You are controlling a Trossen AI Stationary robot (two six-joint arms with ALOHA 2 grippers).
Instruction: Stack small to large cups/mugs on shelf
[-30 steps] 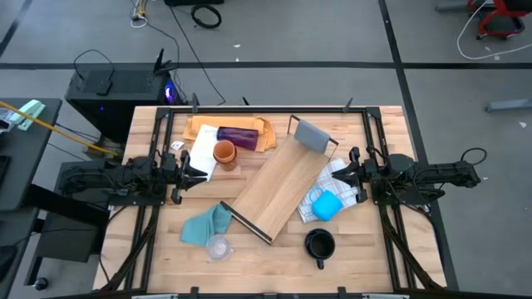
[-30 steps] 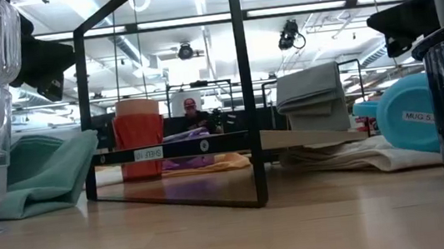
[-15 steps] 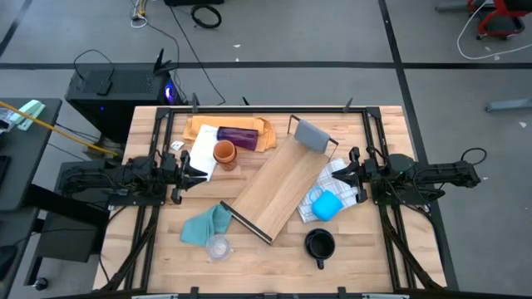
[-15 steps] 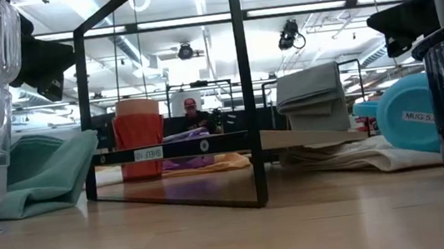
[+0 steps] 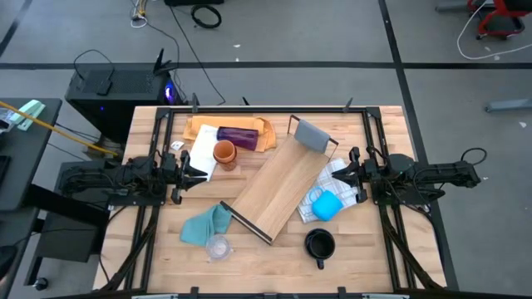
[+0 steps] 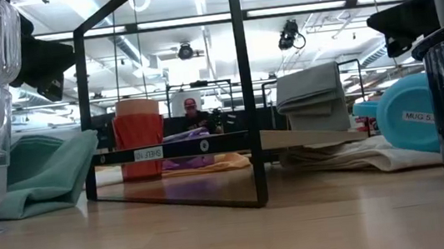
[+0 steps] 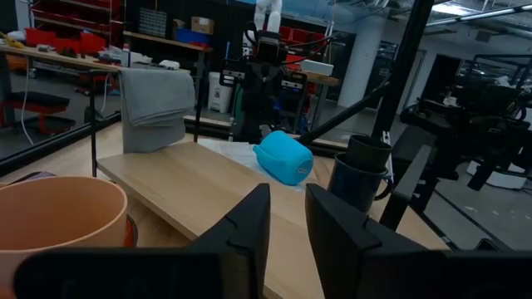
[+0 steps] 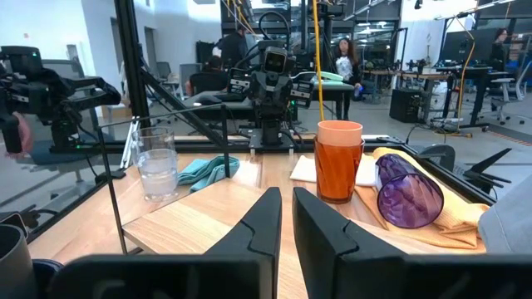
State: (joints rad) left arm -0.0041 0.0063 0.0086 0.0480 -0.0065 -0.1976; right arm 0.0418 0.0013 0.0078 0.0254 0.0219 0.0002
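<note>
The light-wood shelf point(image 5: 278, 187) lies slantwise on the table's middle, a folded grey cloth over its wire frame at the far end. A tan cup sits inside an amber cup point(image 5: 224, 153) left of it. The purple tumbler point(image 5: 238, 134) lies on its side. The light blue mug point(image 5: 326, 205) lies on a white checked cloth. A black cup sits in the dark mug point(image 5: 319, 244), upright near the front. Clear cups point(image 5: 218, 247) stand stacked at the front left. My left gripper point(image 5: 199, 169) and right gripper point(image 5: 345, 177) hover slightly open and empty at the table's left and right sides.
A teal cloth point(image 5: 204, 224) lies beside the clear cups. An orange cloth lies under the tumbler, and a white sheet point(image 5: 202, 149) beside the amber cup. Black frame rails point(image 5: 158, 141) run along the table's sides. People show in the room beyond point(image 8: 342, 58).
</note>
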